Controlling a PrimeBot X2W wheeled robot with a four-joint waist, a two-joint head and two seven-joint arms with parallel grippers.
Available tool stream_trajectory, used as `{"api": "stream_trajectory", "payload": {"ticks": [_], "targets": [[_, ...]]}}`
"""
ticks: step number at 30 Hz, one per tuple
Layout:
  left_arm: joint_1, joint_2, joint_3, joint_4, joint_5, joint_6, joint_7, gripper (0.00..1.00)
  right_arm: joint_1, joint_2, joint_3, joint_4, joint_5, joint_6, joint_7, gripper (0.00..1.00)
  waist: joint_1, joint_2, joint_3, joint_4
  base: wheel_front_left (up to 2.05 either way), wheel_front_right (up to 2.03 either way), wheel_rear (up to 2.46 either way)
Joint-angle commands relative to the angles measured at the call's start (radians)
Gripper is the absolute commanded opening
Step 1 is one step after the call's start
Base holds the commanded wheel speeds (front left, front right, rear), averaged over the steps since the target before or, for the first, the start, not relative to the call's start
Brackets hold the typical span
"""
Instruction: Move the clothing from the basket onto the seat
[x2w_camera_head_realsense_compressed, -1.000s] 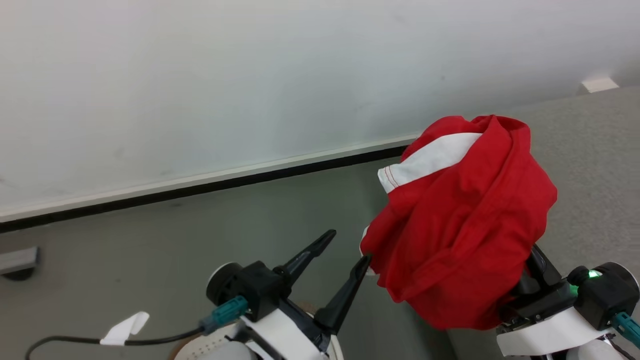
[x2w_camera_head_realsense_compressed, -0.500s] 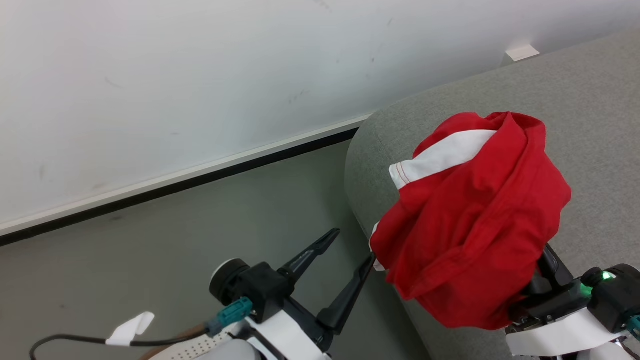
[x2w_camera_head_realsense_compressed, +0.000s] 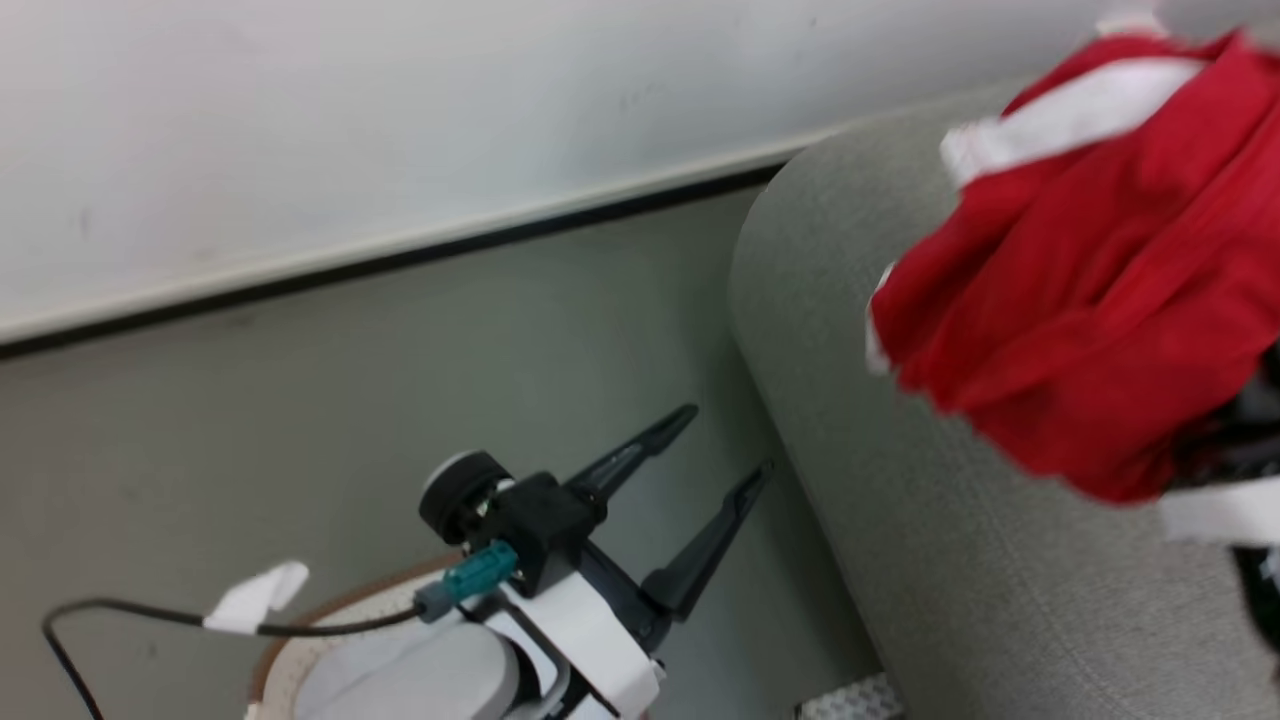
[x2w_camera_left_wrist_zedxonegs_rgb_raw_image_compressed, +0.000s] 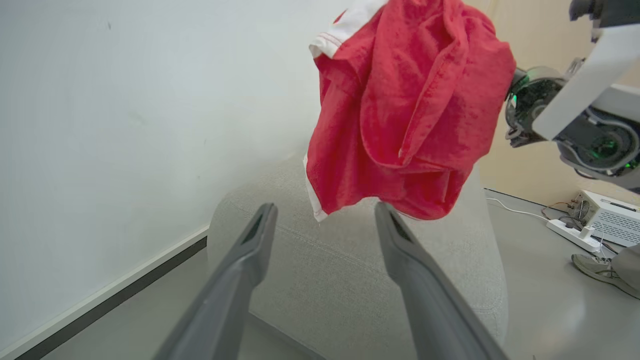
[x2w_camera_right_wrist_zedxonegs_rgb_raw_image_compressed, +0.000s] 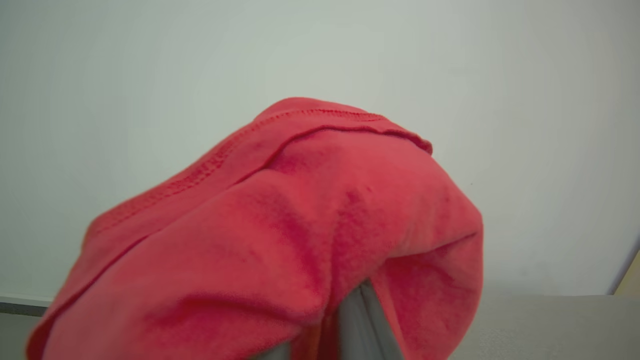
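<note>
The right gripper (x2w_camera_right_wrist_zedxonegs_rgb_raw_image_compressed: 357, 322) was clamped on the red garment (x2w_camera_left_wrist_zedxonegs_rgb_raw_image_compressed: 405, 110), its two fingers pressed close together under the folds. The garment hung bunched in the air above the grey seat (x2w_camera_head_realsense_compressed: 900, 560), with its long axis roughly vertical, white trim uppermost and loose folds pointing down. The left gripper (x2w_camera_head_realsense_compressed: 728, 440) stood spread wide, holding nothing, beside the seat's rounded end.

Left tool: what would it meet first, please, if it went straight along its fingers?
Probably the rounded end of the grey seat, though the red garment in the right tool hangs close above that line; depth is unclear.
</note>
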Motion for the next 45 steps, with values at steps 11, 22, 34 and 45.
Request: {"api": "stream_trajectory", "payload": {"ticks": [11, 22, 34, 45], "targets": [[-0.134, 0.078, 0.037, -0.082, 0.053, -0.012, 0.069, 1.00, -0.362, -0.212, -0.204, 0.173, 0.130, -0.002, 0.063, 0.00, -0.0001, -0.0001, 0.343, 0.136, 0.00, 0.00, 0.00], [-0.202, 0.106, 0.068, -0.121, 0.074, -0.007, 0.083, 1.00, -0.556, -0.316, -0.247, 0.471, 0.166, -0.002, 0.151, 0.00, -0.0001, -0.0001, 0.506, 0.207, 0.00, 0.00, 0.00], [-0.197, 0.109, 0.079, -0.083, 0.053, -0.002, 0.050, 1.00, -0.619, -0.295, -0.129, 0.731, 0.198, -0.002, 0.386, 0.23, -0.0001, -0.0001, 0.469, 0.211, 0.00, 0.00, 0.00], [-0.111, 0.105, 0.087, -0.023, -0.001, 0.025, 0.009, 1.00, -0.553, -0.309, 0.023, 0.731, 0.184, -0.002, 0.402, 1.00, -0.0001, -0.0001, 0.248, 0.182, 0.00, 0.00, 0.00]]}}
